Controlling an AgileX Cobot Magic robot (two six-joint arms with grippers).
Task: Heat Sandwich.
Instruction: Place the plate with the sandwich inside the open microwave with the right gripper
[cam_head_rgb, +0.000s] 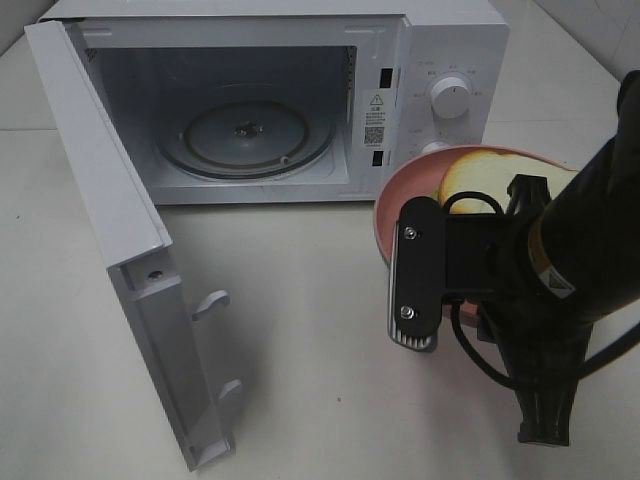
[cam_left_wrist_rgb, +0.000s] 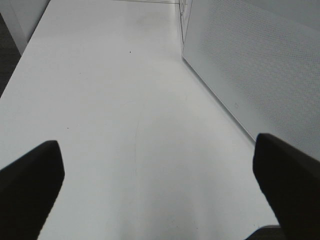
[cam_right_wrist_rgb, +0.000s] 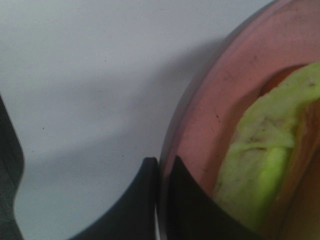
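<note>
The sandwich (cam_head_rgb: 478, 176), pale bread with yellow-green filling (cam_right_wrist_rgb: 265, 160), lies on a round pink plate (cam_head_rgb: 398, 205). My right gripper (cam_right_wrist_rgb: 162, 200) is shut on the plate's rim (cam_right_wrist_rgb: 200, 115), one finger on each side of the edge. In the high view the plate hangs in front of the microwave's control panel, to the right of the open cavity. The white microwave (cam_head_rgb: 440, 45) has its door (cam_head_rgb: 105, 200) swung wide to the left, and the glass turntable (cam_head_rgb: 245, 135) is bare. My left gripper (cam_left_wrist_rgb: 160, 190) is open over the bare table beside the door (cam_left_wrist_rgb: 260, 65); it is outside the high view.
The right arm (cam_head_rgb: 570, 260) and its black camera mount (cam_head_rgb: 415, 275) cover the plate's near side. Two door latches (cam_head_rgb: 212, 303) stick out from the door's inner edge. White tabletop (cam_head_rgb: 320, 350) spreads in front of the microwave.
</note>
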